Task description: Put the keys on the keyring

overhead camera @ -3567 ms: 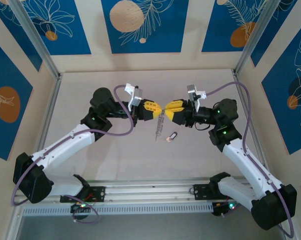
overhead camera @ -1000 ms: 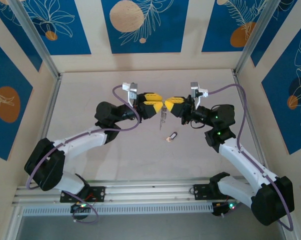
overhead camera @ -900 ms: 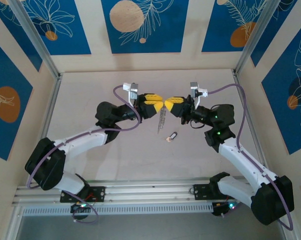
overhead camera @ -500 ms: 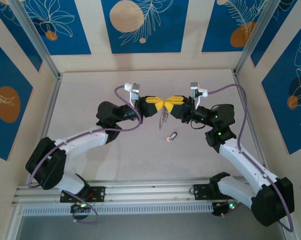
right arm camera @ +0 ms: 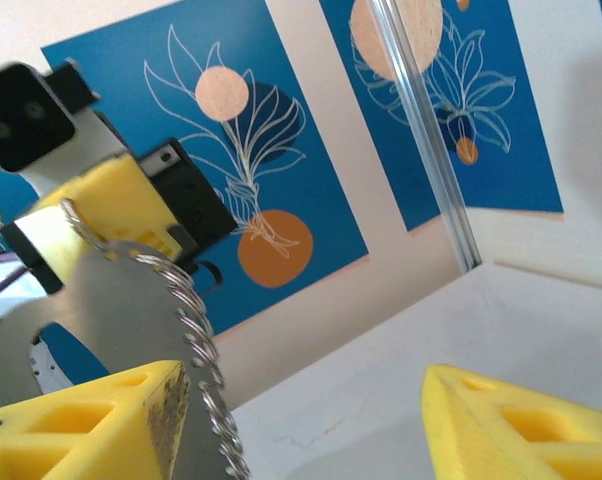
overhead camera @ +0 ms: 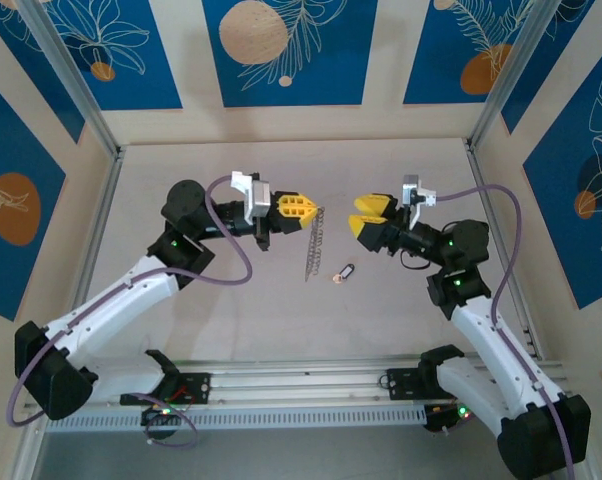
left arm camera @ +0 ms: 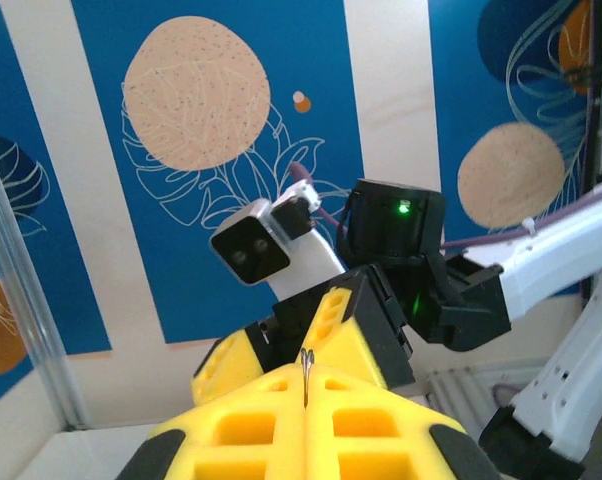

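The left pincer (overhead camera: 301, 207) was shut tight on one end of the keyring (overhead camera: 313, 245) — the thin grey loop was held up above the table (overhead camera: 231, 300). The right pincer (overhead camera: 367, 215) was opened wide, near the loop but apart from it. The keys (overhead camera: 343, 272) were seen lying on the table — just beside the loop's other end.

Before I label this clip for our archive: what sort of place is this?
Probably a robot test booth: two arms bolted to a rail at the table edge, walled by blue leaf-print panels.
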Tool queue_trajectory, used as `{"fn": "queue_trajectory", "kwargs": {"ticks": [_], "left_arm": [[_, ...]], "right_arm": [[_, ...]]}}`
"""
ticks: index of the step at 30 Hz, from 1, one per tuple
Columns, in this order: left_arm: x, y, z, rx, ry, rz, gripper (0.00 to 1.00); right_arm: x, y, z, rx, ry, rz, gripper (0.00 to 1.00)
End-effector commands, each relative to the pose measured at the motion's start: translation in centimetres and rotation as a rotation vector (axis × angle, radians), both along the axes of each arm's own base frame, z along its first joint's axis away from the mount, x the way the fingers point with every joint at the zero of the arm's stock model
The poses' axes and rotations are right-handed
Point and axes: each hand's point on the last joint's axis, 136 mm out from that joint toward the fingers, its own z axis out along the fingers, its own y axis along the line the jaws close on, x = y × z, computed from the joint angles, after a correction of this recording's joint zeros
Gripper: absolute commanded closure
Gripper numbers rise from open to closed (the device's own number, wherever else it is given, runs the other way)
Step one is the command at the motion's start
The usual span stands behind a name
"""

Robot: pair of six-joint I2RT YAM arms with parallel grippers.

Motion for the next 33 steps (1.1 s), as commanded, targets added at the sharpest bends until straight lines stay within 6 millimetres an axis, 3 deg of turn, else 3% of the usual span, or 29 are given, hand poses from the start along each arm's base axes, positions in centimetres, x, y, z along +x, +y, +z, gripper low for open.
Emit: {"fn": "queue_trajectory", "kwargs": {"ticks": [1,15,33], "left_arm": [[-0.4,-0.5,-1.3,0.079,-0.119,-0.012,1.0],[0.2,-1.1,-3.0,0.149,-0.054,-0.019,1.0],[-0.7,-1.5,-2.8,0.175,0.067,-0.11,1.0]], "right_arm": [[-0.5,0.5,0.1,-0.026,-0.048,0.049,0.38],[-3.1,3.4,0.9,-0.1,-0.13,0.211,0.47],[-3.1,4.3,1.5,-0.095,-0.147,0.224,0.56]]}}
